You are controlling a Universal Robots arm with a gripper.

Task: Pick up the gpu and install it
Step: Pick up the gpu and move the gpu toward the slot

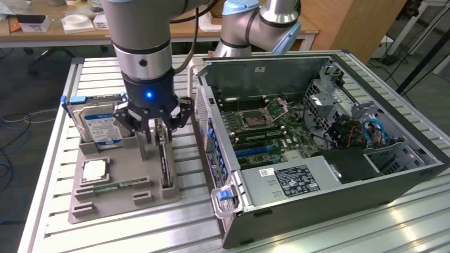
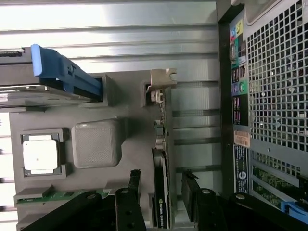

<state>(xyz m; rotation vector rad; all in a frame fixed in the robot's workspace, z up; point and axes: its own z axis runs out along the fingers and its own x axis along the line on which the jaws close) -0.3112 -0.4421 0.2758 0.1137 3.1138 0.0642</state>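
Jaws part open, straddling gpu (image 1: 166, 164), nothing gripped; card stands on edge in grey holder (image 1: 130, 163), at 9 o'clock from computer case (image 1: 338, 203) in exterior view. Pickup and install both pending.

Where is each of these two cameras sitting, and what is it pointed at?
Exterior view: off the arm, high up, looking down on the table with the parts holder and open computer case; the arm and gripper show.
Wrist view: on the wrist, looking down past the open fingers at the gpu standing on edge between them.
Both show the gpu, holder, hard drive and case.
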